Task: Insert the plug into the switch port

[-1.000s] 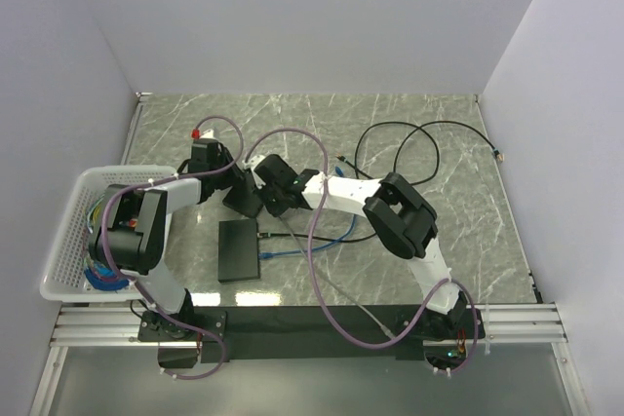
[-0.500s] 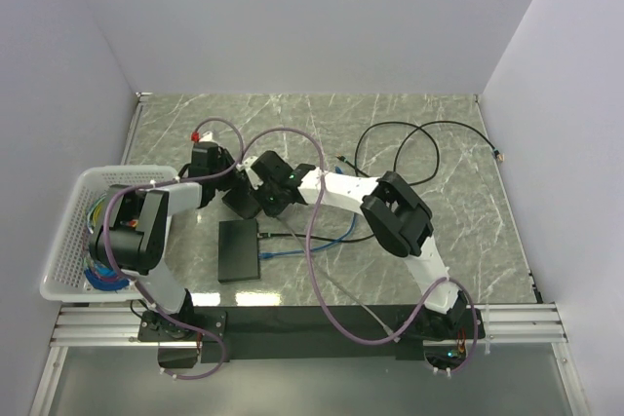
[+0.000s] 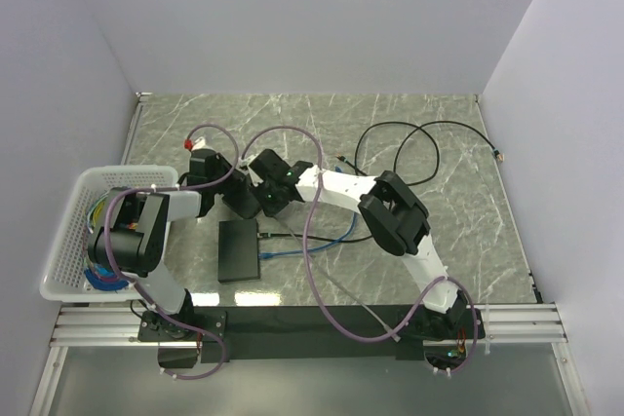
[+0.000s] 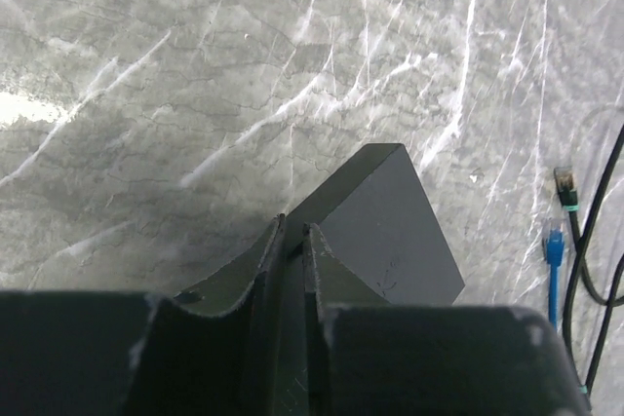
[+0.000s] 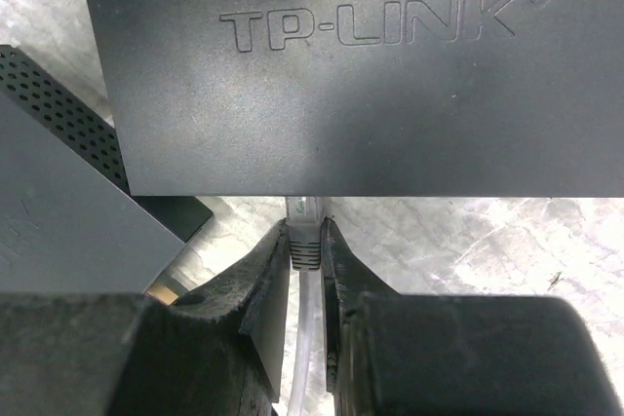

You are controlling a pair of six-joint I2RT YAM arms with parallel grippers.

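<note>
Step in hand: final approach before insertion. The right gripper point(image 5: 305, 231) pinches the grey moulded plug point(image 5: 304, 248) on its translucent cable point(image 5: 300, 358). The plug's tip sits just ahead of the fingertips, at the near edge of the black TP-LINK switch box point(image 5: 322, 65). The port itself is hidden.

The next move calls for a straight, level push forward.

The left gripper point(image 4: 294, 233) stands narrow at a dark grey box point(image 4: 390, 231) corner; whether it grips, I cannot tell.

A perforated dark box point(image 5: 58, 192) crowds the right gripper's left. A blue-tipped spare cable point(image 4: 553, 244) lies well apart.
</note>
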